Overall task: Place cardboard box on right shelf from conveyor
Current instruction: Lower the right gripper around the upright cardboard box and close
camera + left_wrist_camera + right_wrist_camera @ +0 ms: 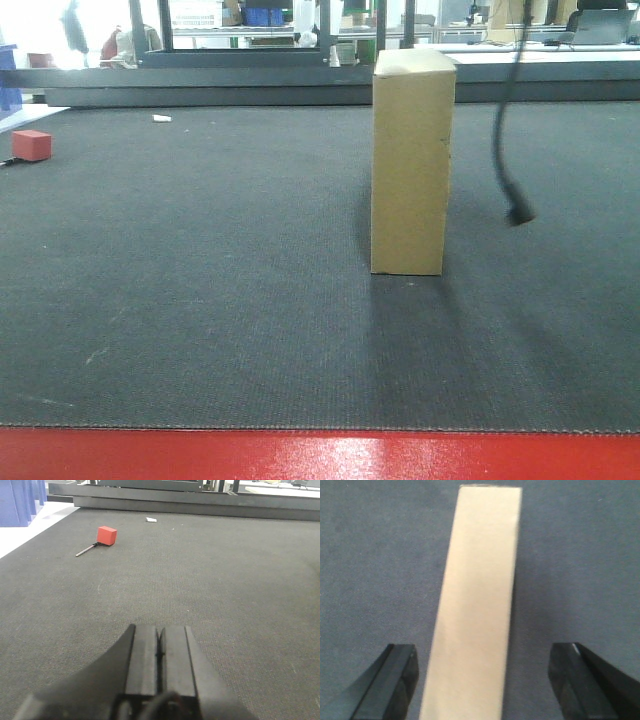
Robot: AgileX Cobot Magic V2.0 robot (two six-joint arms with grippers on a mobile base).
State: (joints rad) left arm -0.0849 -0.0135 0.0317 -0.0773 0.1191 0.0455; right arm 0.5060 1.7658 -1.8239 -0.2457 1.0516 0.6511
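Observation:
The cardboard box (pixel 412 165) is plain tan and stands upright on the dark-grey conveyor (pixel 200 300), right of centre. From above, in the right wrist view, the cardboard box (pixel 480 590) shows as a long narrow face. My right gripper (pixel 482 652) is open, with one finger on each side of the box and gaps on both sides. My left gripper (pixel 160 640) is shut and empty, low over bare belt (pixel 225 580). The right shelf is out of view.
A small red block (pixel 31 145) lies at the belt's far left, with a thin rod (pixel 86 551) beside it. A white scrap (pixel 161 118) lies near the back rail (pixel 200 85). A black cable (pixel 512 200) hangs right of the box. Blue bins (pixel 20 500) stand off the left edge.

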